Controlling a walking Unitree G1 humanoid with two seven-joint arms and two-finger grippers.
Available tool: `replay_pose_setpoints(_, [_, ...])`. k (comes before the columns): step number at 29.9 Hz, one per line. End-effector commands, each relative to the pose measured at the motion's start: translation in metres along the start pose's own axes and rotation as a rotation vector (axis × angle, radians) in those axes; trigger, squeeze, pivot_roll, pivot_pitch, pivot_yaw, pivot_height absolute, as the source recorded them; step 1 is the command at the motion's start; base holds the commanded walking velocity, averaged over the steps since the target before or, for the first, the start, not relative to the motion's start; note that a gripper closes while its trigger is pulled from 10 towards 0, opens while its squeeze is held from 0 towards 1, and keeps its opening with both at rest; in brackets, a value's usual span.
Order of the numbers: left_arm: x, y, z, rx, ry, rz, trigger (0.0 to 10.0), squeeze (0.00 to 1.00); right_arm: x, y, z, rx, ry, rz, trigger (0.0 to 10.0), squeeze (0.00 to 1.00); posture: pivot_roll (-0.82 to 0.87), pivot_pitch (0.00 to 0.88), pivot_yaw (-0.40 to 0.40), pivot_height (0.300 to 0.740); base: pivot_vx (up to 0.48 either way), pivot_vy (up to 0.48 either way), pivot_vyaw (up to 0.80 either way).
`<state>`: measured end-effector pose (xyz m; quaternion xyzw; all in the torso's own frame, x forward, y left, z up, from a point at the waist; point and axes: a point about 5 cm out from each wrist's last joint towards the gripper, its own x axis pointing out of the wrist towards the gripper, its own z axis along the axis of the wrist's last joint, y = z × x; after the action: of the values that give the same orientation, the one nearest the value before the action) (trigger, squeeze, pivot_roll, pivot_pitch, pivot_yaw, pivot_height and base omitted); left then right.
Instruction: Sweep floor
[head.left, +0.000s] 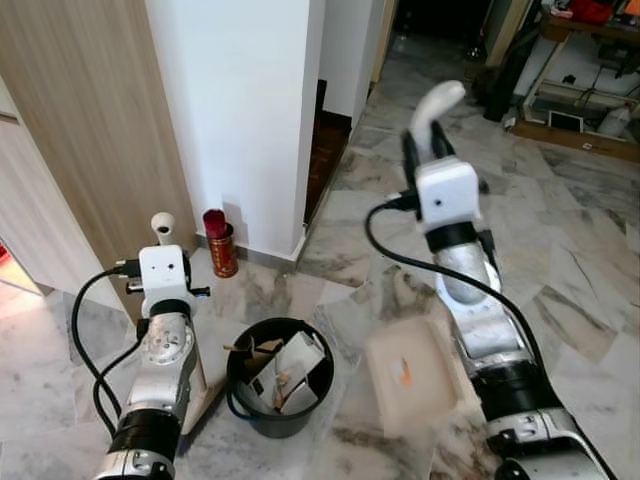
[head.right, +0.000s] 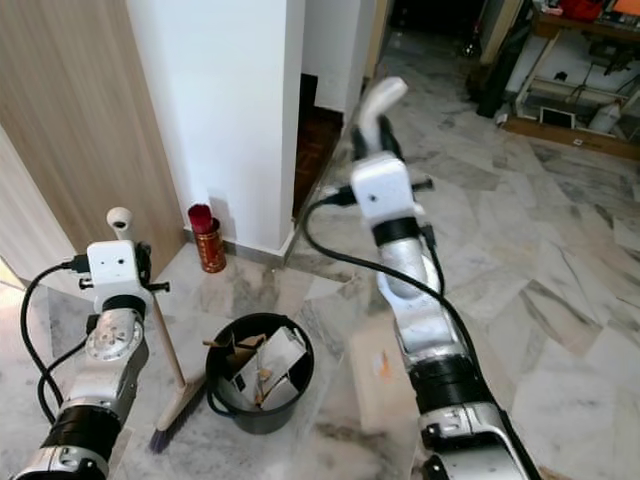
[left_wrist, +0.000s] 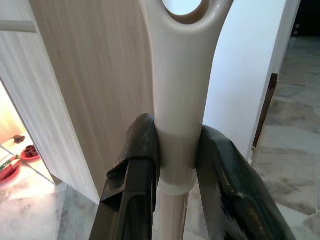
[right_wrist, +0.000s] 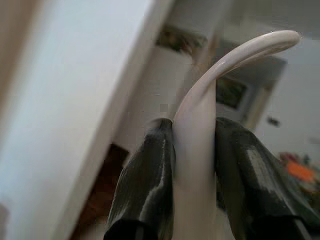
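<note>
Fingers (left_wrist: 137, 170) round broom handle (left_wrist: 180, 100) above grey-veined marble floor (head.left: 580, 250), white wall (head.left: 240, 110).

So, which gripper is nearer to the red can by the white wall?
Left. The left gripper, shut on the broom handle, is just beside the red can. The right gripper, holding the dustpan handle, is farther away, raised across the wall corner.

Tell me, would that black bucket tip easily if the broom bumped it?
Probably yes. The bucket looks like thin plastic, and what shows inside is paper and card scraps, so it is likely light. Its round base sits on smooth marble floor, so it might slide before tipping.
</note>
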<state>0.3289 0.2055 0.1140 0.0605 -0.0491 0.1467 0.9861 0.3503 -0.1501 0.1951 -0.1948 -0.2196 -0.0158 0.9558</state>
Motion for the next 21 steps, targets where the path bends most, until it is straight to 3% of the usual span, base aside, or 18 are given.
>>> replay_pose_setpoints(1, [0.001, 0.008, 0.005, 0.012, -0.036, 0.012, 10.0, 0.0, -0.003, -0.012, -0.007, -0.004, 0.027, -0.044, 10.0, 0.0, 0.15, 0.0, -0.086, 0.74, 0.0, 0.0, 0.0])
replay_pose_setpoints(10, [-0.005, 0.034, -0.013, 0.069, 0.026, 0.046, 10.0, 0.0, -0.031, -0.019, -0.049, 0.054, 0.172, -0.063, 10.0, 0.0, 0.15, 0.0, -0.088, 0.74, 0.0, 0.0, 0.0])
replay_pose_setpoints(15, [-0.013, 0.051, -0.03, 0.057, 0.088, 0.113, 10.0, 0.0, -0.051, -0.018, -0.074, 0.174, 0.267, -0.078, 10.0, 0.0, 0.15, 0.0, -0.093, 0.74, 0.0, 0.0, 0.0])
replay_pose_setpoints(16, [-0.013, 0.051, -0.03, 0.057, 0.088, 0.113, 10.0, 0.0, -0.051, -0.018, -0.074, 0.174, 0.267, -0.078, 10.0, 0.0, 0.15, 0.0, -0.093, 0.74, 0.0, 0.0, 0.0])
replay_pose_setpoints(18, [-0.018, 0.054, -0.035, 0.014, 0.113, 0.132, 10.0, 0.0, -0.061, -0.017, -0.084, 0.294, 0.304, -0.08, 10.0, 0.0, 0.15, 0.0, -0.095, 0.74, 0.0, 0.0, 0.0])
replay_pose_setpoints(21, [-0.022, 0.051, -0.036, -0.007, 0.108, 0.119, 10.0, 0.0, -0.065, -0.015, -0.086, 0.335, 0.299, -0.068, 10.0, 0.0, 0.15, 0.0, -0.095, 0.74, 0.0, 0.0, 0.0])
